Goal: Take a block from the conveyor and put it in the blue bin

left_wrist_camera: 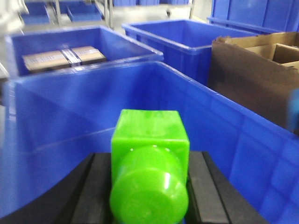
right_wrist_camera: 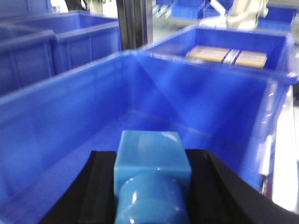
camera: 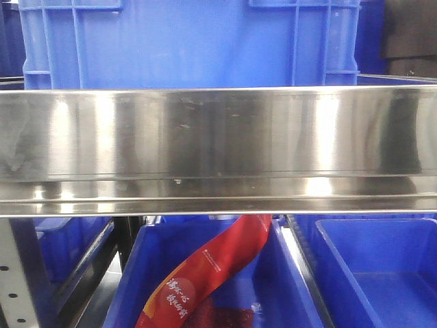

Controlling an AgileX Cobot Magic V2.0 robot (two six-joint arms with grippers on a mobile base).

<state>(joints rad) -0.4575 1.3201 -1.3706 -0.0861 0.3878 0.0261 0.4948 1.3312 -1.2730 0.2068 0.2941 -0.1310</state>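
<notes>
The left gripper (left_wrist_camera: 149,186) grasps a green block (left_wrist_camera: 150,158) above a blue bin (left_wrist_camera: 233,140), while the right gripper (right_wrist_camera: 152,186) grasps a light blue block (right_wrist_camera: 152,163) above the same blue bin (right_wrist_camera: 60,116).

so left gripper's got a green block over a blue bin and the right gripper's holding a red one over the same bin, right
Not quite. The right gripper holds a light blue block, not a red one, as the right wrist view shows. The rest stands: the left gripper holds a green block over a blue bin, and the right one is over the same bin.
</notes>
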